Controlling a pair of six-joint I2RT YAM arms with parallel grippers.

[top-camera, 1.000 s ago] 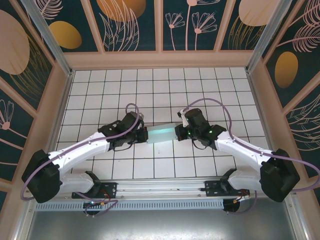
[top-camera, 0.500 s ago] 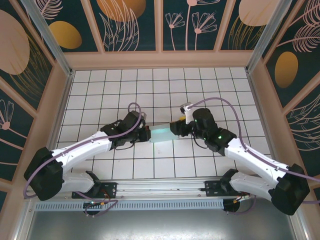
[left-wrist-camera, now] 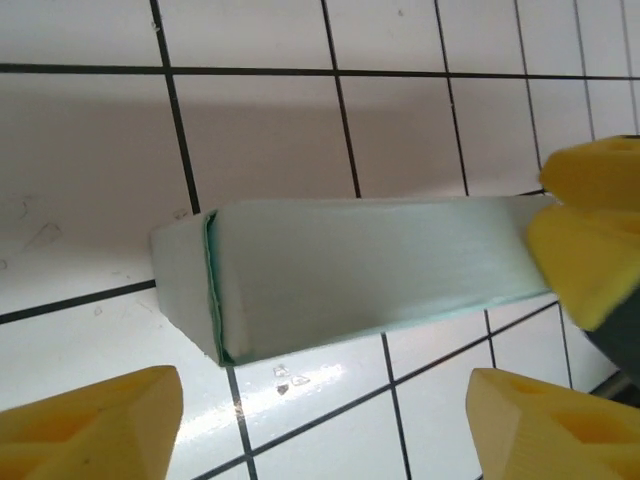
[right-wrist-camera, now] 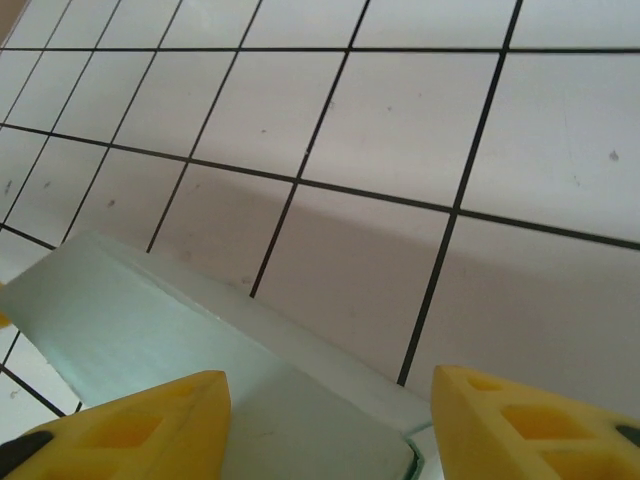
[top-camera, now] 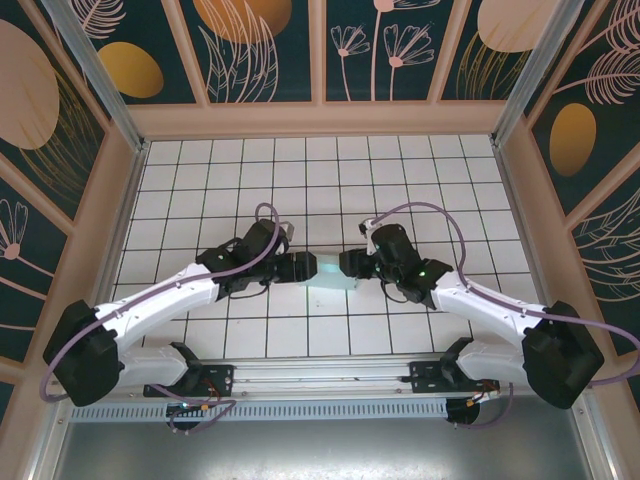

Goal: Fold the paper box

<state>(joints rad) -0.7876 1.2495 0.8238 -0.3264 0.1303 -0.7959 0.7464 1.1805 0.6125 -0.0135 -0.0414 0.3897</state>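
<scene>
Top external view: a white tiled table (top-camera: 200,180) with thin black grid lines, fenced by tan rails (top-camera: 320,118) and dark teal wall panels (top-camera: 265,50) painted with pale flowers and orange discs. Two arms reach in from the near edge. There is one paper box (top-camera: 328,272), pale mint, folded shut into a long block. Its top is well above the table, midway between my two claws. My left claw (top-camera: 304,266) sits just beside its left end, yellow fingers (left-wrist-camera: 95,425) spread apart and gripping nothing. My right claw (top-camera: 348,264) is at the other end, its fingers (right-wrist-camera: 540,425) also apart, with the box's corner between them. I cannot tell whether they touch the card. The box's inside is hidden.
</scene>
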